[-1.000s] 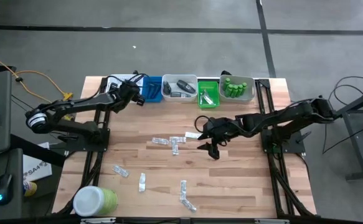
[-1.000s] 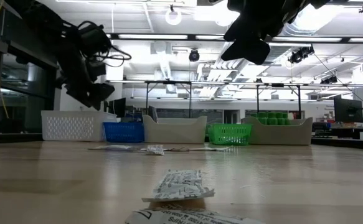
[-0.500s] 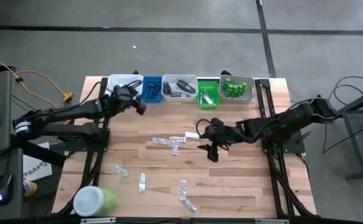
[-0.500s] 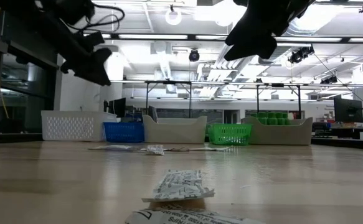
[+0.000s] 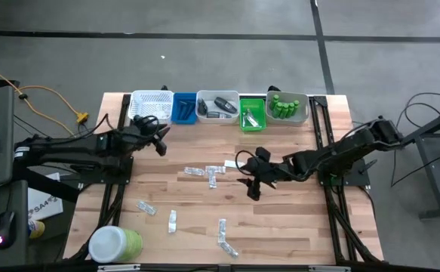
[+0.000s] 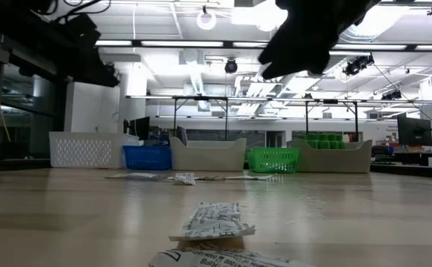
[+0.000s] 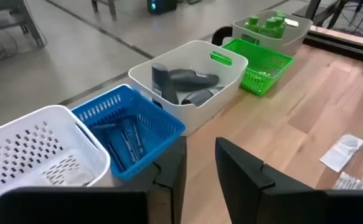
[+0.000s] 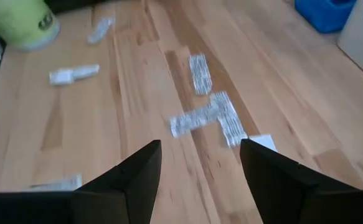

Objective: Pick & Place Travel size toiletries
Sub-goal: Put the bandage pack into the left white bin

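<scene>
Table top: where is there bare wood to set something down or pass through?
Free: the right side of the table, beyond the right gripper, and the strip between the tray row and the sachets. Crowded: the sachets scattered at centre and near the front, and the green jar at the front-left corner.

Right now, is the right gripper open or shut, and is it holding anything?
Open and empty: in its wrist view the right gripper shows bare table between its spread fingers, above the sachets.

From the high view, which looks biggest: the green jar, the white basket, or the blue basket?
1. Green jar with white lid, though it stands taller, nearer the camera, so unsure.
2. White basket, close behind.
3. Blue basket, clearly smallest.
</scene>
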`<state>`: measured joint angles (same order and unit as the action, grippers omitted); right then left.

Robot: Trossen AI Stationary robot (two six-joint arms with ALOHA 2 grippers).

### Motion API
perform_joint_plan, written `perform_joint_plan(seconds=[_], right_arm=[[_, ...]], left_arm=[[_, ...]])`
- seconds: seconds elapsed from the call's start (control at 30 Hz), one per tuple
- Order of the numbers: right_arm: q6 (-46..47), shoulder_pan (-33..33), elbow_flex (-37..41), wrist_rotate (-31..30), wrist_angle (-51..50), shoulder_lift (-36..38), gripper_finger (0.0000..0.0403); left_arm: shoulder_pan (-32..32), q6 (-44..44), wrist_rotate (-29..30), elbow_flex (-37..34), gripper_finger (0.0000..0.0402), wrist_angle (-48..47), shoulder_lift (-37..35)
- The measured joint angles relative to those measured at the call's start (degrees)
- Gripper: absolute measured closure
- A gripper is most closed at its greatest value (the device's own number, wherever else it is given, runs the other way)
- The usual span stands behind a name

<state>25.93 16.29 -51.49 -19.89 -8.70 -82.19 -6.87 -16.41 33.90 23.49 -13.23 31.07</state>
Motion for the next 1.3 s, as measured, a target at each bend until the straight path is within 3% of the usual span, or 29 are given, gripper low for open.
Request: perform_joint_plan(seconds=[0.13, 0.33, 0.67, 0.87, 1.1, 1.3], right_arm=[[0.2, 0.2, 0.0, -1.2, 2.4, -2.3, 0.019], [1.4, 0.0, -0.1, -1.2, 5.2, -5.3, 0.019], [8.5, -2.5, -0.1, -1.6, 8.8, -6.2, 0.019], [13.5, -3.7, -0.1, -9.0, 8.6, -6.2, 0.019], [14.0, -3.7, -0.1, -10.6, 8.5, -6.3, 0.019], [17.1, -3.5, -0.1, -16.9, 11.0, -10.0, 0.019]], left_arm=[[4.1, 0.0, 4.3, -2.4, 0.0331, -0.2, -3.5], [9.0, 0.1, 4.6, -6.0, 0.0353, -0.2, -7.3], [14.0, 1.9, 6.5, -9.2, 0.0386, 0.1, -8.0], [16.2, 4.9, 7.2, -9.2, 0.0397, 0.3, -8.1], [17.9, 7.9, 7.2, -9.2, 0.0399, 1.3, -8.1], [18.2, 10.7, 3.9, -9.2, 0.04, 4.1, -8.1]])
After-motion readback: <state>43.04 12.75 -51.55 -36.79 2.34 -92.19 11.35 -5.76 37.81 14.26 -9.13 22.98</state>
